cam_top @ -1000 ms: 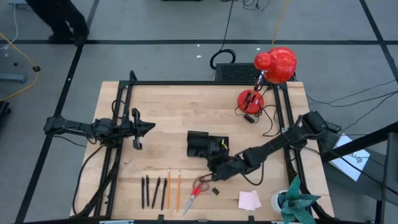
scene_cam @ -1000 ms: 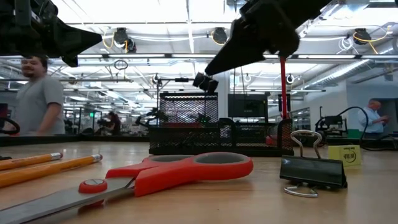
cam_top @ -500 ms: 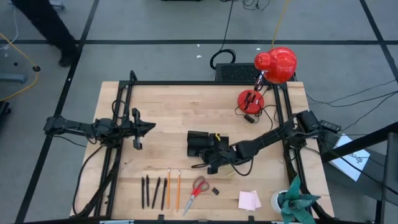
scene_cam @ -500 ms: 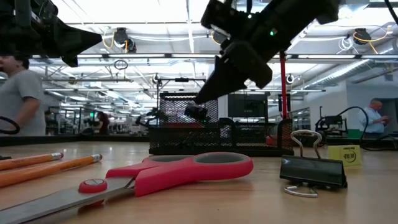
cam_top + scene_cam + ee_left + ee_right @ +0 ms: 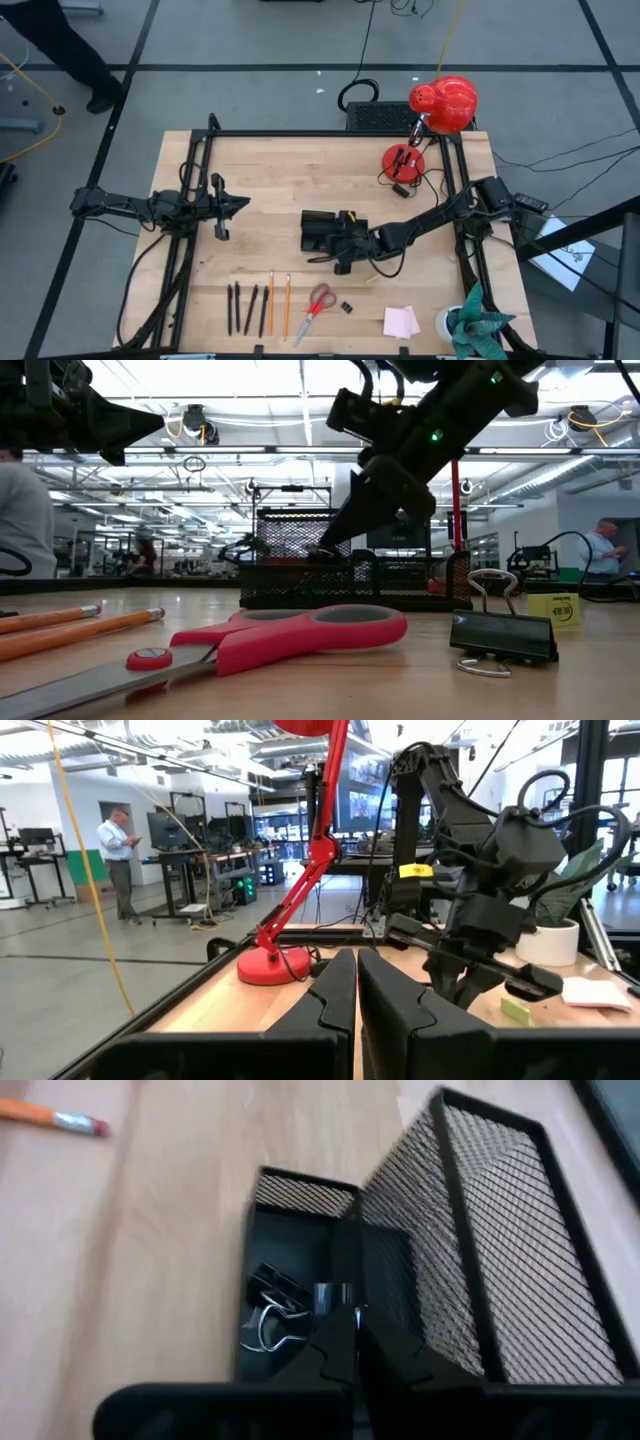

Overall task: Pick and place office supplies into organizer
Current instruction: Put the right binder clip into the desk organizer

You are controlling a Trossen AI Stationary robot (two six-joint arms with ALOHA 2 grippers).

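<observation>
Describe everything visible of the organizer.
The organizer is a black wire-mesh desk tray standing upright near the middle of the wooden table. It has a tall mesh section and lower compartments beside it. In the right wrist view, a low compartment holds a black binder clip with silver wire handles. The right gripper, shut, reaches down over the low compartments; whether it touches the mesh cannot be told. From the low view it stands behind the scissors.
</observation>
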